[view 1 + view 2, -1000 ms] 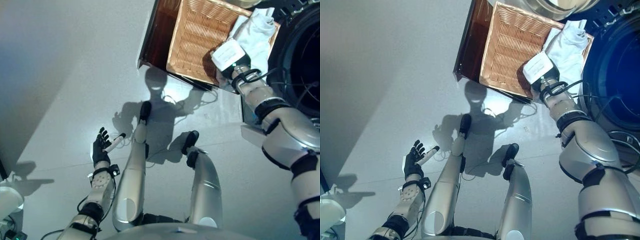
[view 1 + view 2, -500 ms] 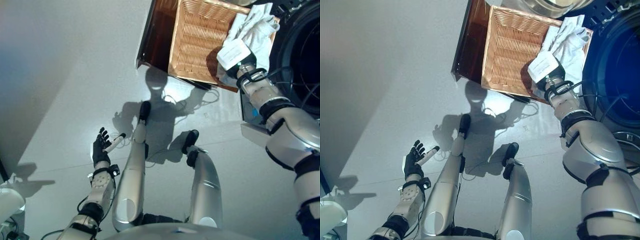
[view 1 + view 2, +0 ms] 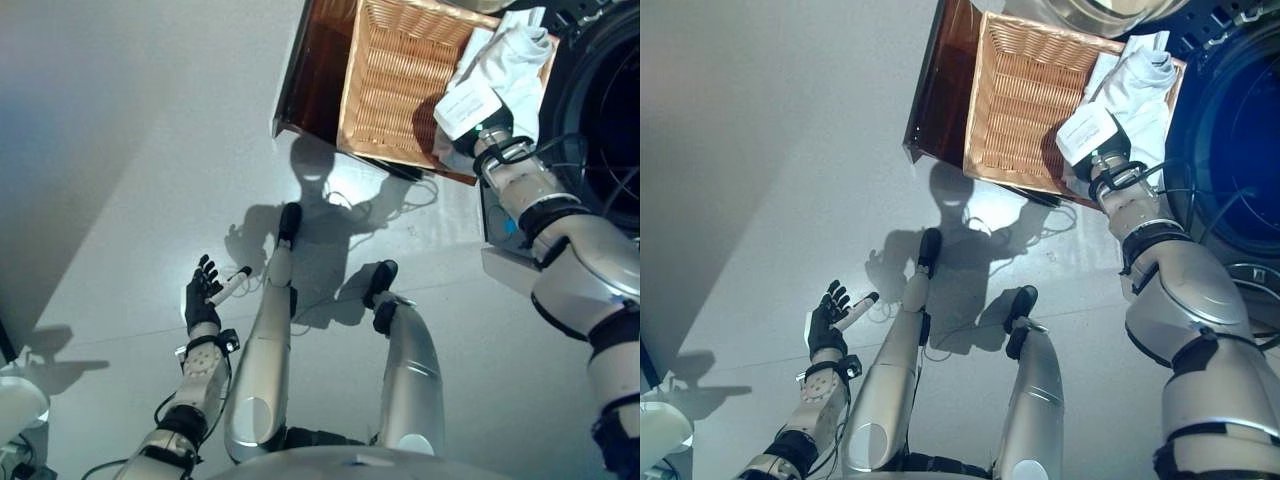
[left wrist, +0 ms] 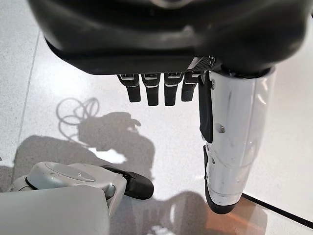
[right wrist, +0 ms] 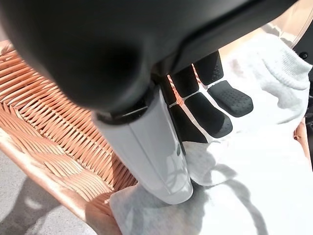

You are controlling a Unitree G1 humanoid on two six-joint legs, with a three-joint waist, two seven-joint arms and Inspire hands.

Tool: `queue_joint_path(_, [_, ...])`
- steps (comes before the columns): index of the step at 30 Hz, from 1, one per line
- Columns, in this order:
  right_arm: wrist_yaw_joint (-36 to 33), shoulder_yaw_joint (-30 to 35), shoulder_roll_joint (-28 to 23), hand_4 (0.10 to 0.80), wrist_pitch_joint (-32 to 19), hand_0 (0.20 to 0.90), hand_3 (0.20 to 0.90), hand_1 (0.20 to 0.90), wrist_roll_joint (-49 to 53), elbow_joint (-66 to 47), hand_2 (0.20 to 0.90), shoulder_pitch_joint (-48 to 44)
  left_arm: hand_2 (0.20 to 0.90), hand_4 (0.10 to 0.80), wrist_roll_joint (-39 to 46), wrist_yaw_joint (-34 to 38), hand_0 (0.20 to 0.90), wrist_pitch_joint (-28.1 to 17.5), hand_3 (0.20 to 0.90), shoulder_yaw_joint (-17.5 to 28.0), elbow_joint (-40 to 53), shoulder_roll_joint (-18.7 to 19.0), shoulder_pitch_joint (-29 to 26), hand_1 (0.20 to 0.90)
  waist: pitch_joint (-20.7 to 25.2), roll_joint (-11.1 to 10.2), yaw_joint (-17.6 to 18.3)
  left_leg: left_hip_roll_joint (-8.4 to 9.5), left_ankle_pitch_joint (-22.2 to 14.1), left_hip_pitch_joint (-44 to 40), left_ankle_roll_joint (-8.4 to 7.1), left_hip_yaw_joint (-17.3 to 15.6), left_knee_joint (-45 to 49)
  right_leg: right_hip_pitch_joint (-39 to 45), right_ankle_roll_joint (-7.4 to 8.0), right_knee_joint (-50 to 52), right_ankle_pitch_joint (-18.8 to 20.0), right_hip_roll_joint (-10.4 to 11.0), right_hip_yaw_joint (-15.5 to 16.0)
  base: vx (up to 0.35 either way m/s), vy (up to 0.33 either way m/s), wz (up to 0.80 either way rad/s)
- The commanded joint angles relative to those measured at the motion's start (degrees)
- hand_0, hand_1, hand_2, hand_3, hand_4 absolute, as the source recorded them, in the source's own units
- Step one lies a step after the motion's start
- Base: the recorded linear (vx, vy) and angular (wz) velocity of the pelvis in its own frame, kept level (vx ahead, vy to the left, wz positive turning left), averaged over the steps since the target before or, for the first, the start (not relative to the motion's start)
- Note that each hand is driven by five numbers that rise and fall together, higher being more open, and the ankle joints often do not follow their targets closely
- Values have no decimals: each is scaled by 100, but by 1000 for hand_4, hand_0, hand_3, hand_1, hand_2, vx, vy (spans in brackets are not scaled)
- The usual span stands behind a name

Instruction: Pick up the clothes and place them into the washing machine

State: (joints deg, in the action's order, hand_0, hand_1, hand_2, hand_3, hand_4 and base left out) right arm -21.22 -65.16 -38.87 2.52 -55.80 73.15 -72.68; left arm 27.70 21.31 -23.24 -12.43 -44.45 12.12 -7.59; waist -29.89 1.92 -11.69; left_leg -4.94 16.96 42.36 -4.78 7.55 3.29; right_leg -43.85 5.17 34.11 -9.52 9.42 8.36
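White clothes (image 3: 512, 58) lie bunched in the right end of a wicker basket (image 3: 390, 80). My right hand (image 5: 208, 115) hovers just over them, nearly shut, with its fingers bent down into the cloth (image 5: 259, 166) and the white-covered thumb (image 5: 156, 147) resting on it. Whether any cloth is gripped is not clear. Immediately right of the basket gapes the washing machine's dark round opening (image 3: 1230, 150). My left hand (image 3: 203, 295) hangs low at the left above the floor, open and empty, as the left wrist view's straight fingers (image 4: 154, 90) confirm.
The basket rests on a dark brown wooden stand (image 3: 315, 70). The machine's shiny open door (image 3: 1110, 10) shows at the top edge. Pale grey floor (image 3: 130, 150) spreads out to the left and in front.
My right hand has edged slightly farther over the white clothes and is still moving slowly. The left hand has not moved.
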Motion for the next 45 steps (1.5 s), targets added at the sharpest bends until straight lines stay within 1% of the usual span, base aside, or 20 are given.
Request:
queue_joint_path(1, [-369,79,-548,300,365,200,200,200,210,-61,200,-926,900,800,-46,189,900,-313,900,-129,140,211,315,900,10,75,-37,22,-386,-54,-264,-164,212,381,106,-987,590,51,-370,0,0,0])
queue_joint_path(10, [-591,502,-531,300,245,200,200,200,818,-168,200,-872,900,800,-110,249,900,-304,900,-142,40,222,265,900,10,69,-26,15,-405,-257,-259,-186,212,624,115,-1039,581,59,-354,0,0,0])
queue_joint_path(11, [-685,784,-513,300,153,200,200,200,1219,-204,200,-799,900,800,-118,264,900,-301,900,-156,50,219,275,900,10,50,-11,23,-419,-338,-251,-192,204,707,118,-1046,566,72,-353,0,0,0])
queue_joint_path(12, [-684,783,-519,300,152,200,200,200,1219,-204,200,-815,900,800,-118,263,900,-300,900,-153,48,218,258,900,10,55,-18,15,-406,-312,-252,-188,208,685,116,-1052,585,62,-351,0,0,0])
queue_joint_path(13, [-744,1188,-462,300,4,200,200,200,1802,-320,200,-695,900,800,-110,294,900,-296,900,-129,27,206,266,900,10,25,4,11,-423,-393,-242,-217,207,760,116,-1048,571,64,-365,0,0,0])
queue_joint_path(16, [-861,1891,-355,300,-240,200,200,200,2841,-334,200,-514,900,800,-126,328,900,-266,900,-127,-73,187,247,900,10,2,24,9,-435,-508,-232,-234,210,881,119,-1076,575,62,-370,0,0,0])
queue_joint_path(17, [-860,1892,-360,300,-240,200,200,200,2841,-333,200,-526,900,800,-126,328,900,-265,900,-125,-76,187,232,900,10,7,17,2,-426,-487,-233,-231,213,864,117,-1082,591,53,-369,0,0,0])
queue_joint_path(18, [-887,2347,-241,300,-414,200,200,200,3494,-407,200,-330,900,800,-105,344,900,-259,900,-116,-134,170,240,900,10,-16,46,4,-447,-584,-220,-252,208,971,118,-1098,580,65,-367,0,0,0])
queue_joint_path(19, [-892,2577,-212,300,-499,200,200,200,3827,-453,200,-265,900,800,-100,350,900,-261,900,-112,-148,172,235,900,10,-17,50,0,-448,-610,-218,-260,212,998,117,-1107,592,54,-367,0,0,0])
queue_joint_path(21, [-896,2747,-166,300,-557,200,200,200,4092,-474,200,-211,900,800,-100,359,900,-249,900,-91,-199,171,232,900,10,-26,59,-5,-458,-664,-212,-273,209,1051,118,-1122,592,55,-371,0,0,0])
queue_joint_path(22, [-937,3208,-77,300,-754,200,200,200,4785,-650,200,-27,900,800,-100,362,900,-229,900,-89,-237,155,264,900,10,-41,91,3,-492,-797,-197,-295,196,1176,127,-1152,569,64,-388,10,6,-5])
queue_joint_path(24, [-931,3344,-58,300,-823,200,200,200,5028,-704,200,10,900,800,-90,361,900,-225,900,-79,-250,148,267,900,10,-43,99,-5,-495,-819,-194,-303,198,1201,131,-1167,586,56,-398,13,9,-6])
queue_joint_path(25, [-945,3687,26,300,-992,200,200,200,5590,-876,200,161,900,800,-71,359,900,-204,900,-48,-287,145,291,900,10,-54,129,-9,-513,-914,-186,-327,202,1297,133,-1178,589,61,-419,21,11,-4])
queue_joint_path(27, [-928,3797,55,300,-1065,200,200,200,5800,-935,200,237,900,800,-70,351,900,-193,900,-44,-275,144,316,900,10,-59,141,-12,-526,-966,-181,-344,209,1353,138,-1191,591,67,-424,25,9,-4])
queue_joint_path(28, [-889,4074,136,300,-1207,200,200,200,6217,-1079,200,401,900,800,-63,328,900,-165,900,-7,-309,143,329,900,10,-74,165,-26,-559,-1083,-176,-374,227,1478,140,-1229,585,68,-438,26,4,-3])
queue_joint_path(33, [-807,4485,310,300,-1433,200,200,200,6950,-1366,200,706,900,800,-62,304,900,-91,900,53,-394,137,351,900,10,-109,213,-24,-631,-1246,-170,-416,302,1653,138,-1249,563,49,-473,20,-5,-9])
queue_joint_path(34, [-768,4705,420,300,-1585,200,200,200,7310,-1528,200,914,900,800,-89,308,900,-57,900,94,-438,128,339,900,10,-108,232,-32,-666,-1349,-168,-445,332,1759,137,-1256,548,47,-495,0,0,0])
queue_joint_path(40, [-641,5105,653,300,-1853,200,200,200,7808,-2022,200,1479,900,800,-128,260,900,-11,900,163,-562,108,363,900,10,-120,264,-44,-761,-1596,-164,-483,416,2039,135,-1294,511,45,-524,10,-2,-2])
queue_joint_path(44, [-691,5659,1123,300,-2215,200,200,200,8456,-2365,200,1966,900,800,-209,252,900,20,900,138,-574,69,373,900,10,-52,297,-64,-856,-1775,-156,-550,500,2222,129,-1326,486,37,-578,3,0,-8])
queue_joint_path(45, [-692,5665,1126,300,-2214,200,200,200,8455,-2374,200,1977,900,800,-209,253,900,19,900,135,-574,73,376,900,10,-54,292,-64,-859,-1782,-156,-552,500,2229,130,-1330,486,37,-580,-2,8,-10])
